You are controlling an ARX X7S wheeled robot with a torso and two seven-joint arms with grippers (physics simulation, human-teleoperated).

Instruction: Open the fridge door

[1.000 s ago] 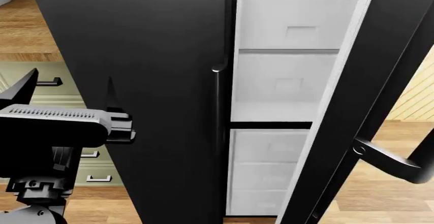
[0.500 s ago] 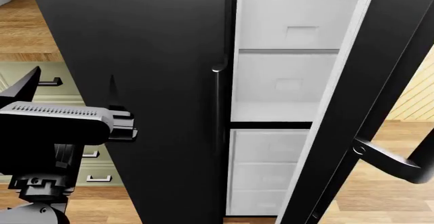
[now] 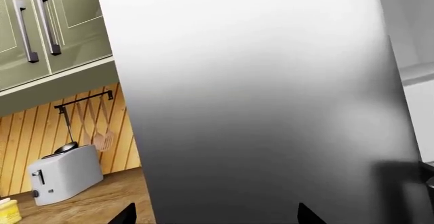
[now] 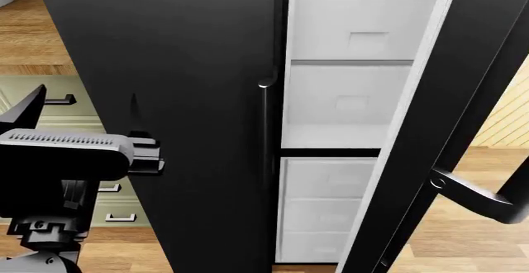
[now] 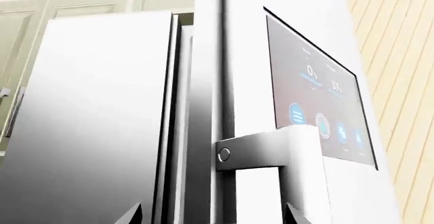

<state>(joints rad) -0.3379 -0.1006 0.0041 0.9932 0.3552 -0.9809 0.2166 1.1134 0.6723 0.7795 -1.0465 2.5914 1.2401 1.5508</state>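
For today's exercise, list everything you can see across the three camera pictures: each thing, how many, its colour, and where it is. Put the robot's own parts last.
fridge door: 1, black with white inner edge, right-hand leaf, swung partly open.
bar handle: 1, black, on that door.
touch panel: 1, grey with blue icons, on the door front.
left fridge leaf: 1, black, shut.
fridge drawers: several, white, inside the gap.
cabinet drawers: pale green, low, left of the fridge.
upper cabinets: pale green, two bar handles.
toaster: 1, white, on the wooden counter.
utensils: hanging from a black wall rail.
left gripper: black, open, before the left leaf.
right gripper: only tips in view.
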